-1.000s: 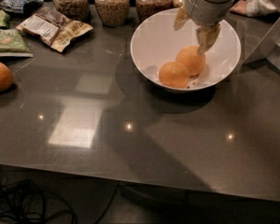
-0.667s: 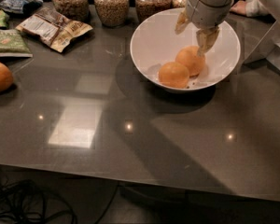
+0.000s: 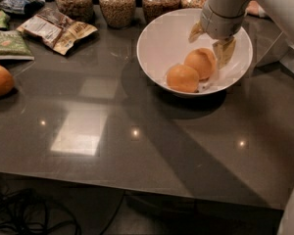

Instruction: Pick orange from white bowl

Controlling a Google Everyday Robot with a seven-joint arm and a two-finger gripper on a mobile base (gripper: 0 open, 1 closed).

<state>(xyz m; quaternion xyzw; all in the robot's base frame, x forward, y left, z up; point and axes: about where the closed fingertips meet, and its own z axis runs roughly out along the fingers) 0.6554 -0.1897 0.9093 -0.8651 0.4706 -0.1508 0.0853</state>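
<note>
A dark grey, glossy stone worktop [image 3: 34, 160] fills nearly the whole view. A pale rectangular patch of reflected light [image 3: 81, 131] lies on its near left, with a fainter patch [image 3: 95, 88] just beyond it. Three small bright glints [image 3: 135, 131] dot the surface. A broad shadow [image 3: 186, 151] slants toward the near right. Below the near edge, black cables [image 3: 29, 217] lie on a dim floor [image 3: 137, 219]. The gripper [image 3: 209, 45] hangs above the far right, fingers apart.
</note>
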